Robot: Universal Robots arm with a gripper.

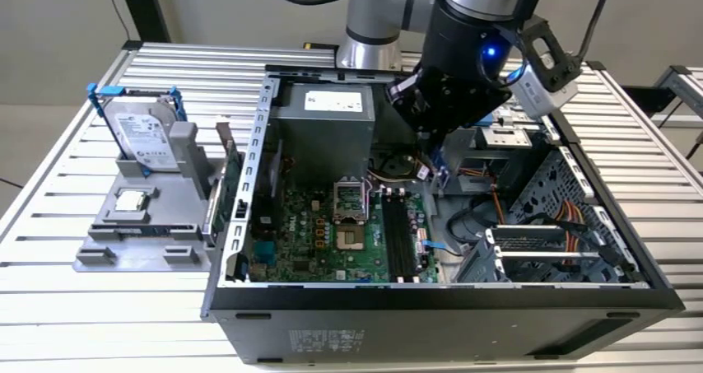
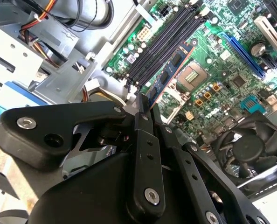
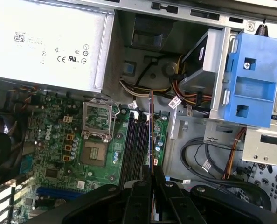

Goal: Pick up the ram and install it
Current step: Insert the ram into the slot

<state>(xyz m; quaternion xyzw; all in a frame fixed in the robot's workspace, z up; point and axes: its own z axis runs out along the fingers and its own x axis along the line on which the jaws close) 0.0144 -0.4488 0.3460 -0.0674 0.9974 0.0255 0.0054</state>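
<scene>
Blue-green and thin, the ram (image 2: pixel 170 74) is pinched near its middle by the tool (image 2: pixel 147 103). It stands on its edge, well above the black slots (image 2: pixel 164 39), and runs the same way they do. I think it is held like this so it can fit into one. The arm (image 1: pixel 472 27) reaches down over the slots from above, inside the open computer case (image 1: pixel 439 307), leaning a little.

Slatted metal table (image 1: pixel 110 307), open computer case (image 1: pixel 439 328), grey parts stand (image 1: pixel 141 251)
</scene>
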